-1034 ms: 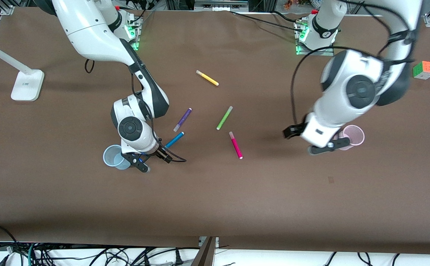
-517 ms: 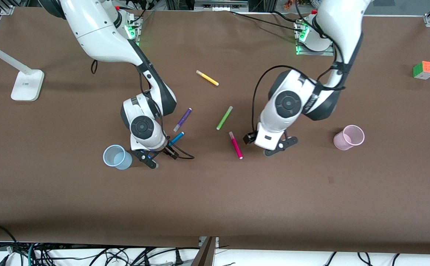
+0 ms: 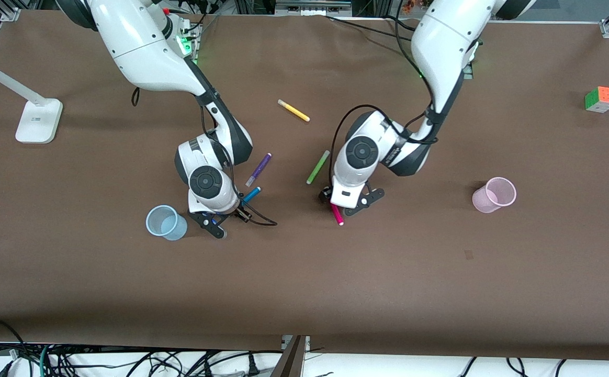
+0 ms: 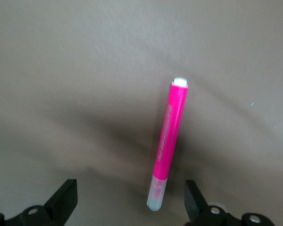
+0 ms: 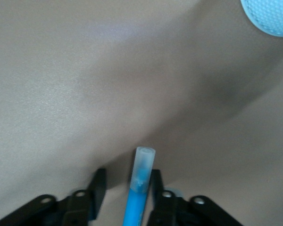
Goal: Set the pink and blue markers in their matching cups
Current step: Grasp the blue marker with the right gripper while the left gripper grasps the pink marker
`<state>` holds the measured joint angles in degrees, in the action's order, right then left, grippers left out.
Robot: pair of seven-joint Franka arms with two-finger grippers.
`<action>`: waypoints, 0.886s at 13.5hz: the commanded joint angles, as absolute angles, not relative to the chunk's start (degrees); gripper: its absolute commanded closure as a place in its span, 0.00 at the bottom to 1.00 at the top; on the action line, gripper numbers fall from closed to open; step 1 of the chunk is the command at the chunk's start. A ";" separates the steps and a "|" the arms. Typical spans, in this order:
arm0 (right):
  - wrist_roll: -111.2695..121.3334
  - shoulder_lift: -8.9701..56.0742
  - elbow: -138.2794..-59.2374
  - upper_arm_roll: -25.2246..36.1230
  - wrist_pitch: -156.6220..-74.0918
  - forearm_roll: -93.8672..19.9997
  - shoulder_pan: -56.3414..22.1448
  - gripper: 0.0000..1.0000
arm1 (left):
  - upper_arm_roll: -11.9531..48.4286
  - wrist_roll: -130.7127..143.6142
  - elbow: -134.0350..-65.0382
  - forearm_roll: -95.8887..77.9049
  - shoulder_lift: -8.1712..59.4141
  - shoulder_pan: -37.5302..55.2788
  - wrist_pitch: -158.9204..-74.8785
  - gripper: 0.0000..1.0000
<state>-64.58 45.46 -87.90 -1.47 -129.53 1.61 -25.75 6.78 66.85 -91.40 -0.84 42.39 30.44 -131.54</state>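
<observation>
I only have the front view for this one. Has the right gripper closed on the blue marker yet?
Observer: No. The right wrist view shows the right gripper straddling the blue marker, with a gap on one side.
Operator: And the left gripper?
Observer: The left gripper is wide open. The pink marker has its pale end between the fingers, touching neither.
Operator: Does either wrist camera see a cup?
Observer: The right wrist view catches the edge of the blue cup; the pink cup shows in neither.

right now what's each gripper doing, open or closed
Left gripper: open, over the pink marker, not gripping it.
Right gripper: fingers astride the blue marker; grip cannot be told.
</observation>
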 commanded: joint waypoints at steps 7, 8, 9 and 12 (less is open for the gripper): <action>-60.23 41.94 -86.84 -0.79 -124.48 1.50 -24.53 1.00 | 4.92 71.37 -86.22 7.03 47.81 33.75 -133.24 0.58; -57.25 41.23 -85.10 -0.88 -120.80 1.49 -23.13 1.00 | 5.01 71.37 -86.22 7.47 47.90 33.75 -134.11 0.75; -54.43 41.13 -83.16 -0.79 -117.11 1.58 -22.16 1.00 | 4.92 71.37 -86.22 7.47 47.90 33.75 -134.73 0.94; -48.09 39.29 -79.55 -0.01 -109.53 2.46 -21.27 1.00 | 4.92 71.37 -86.22 7.47 47.90 33.75 -134.82 1.00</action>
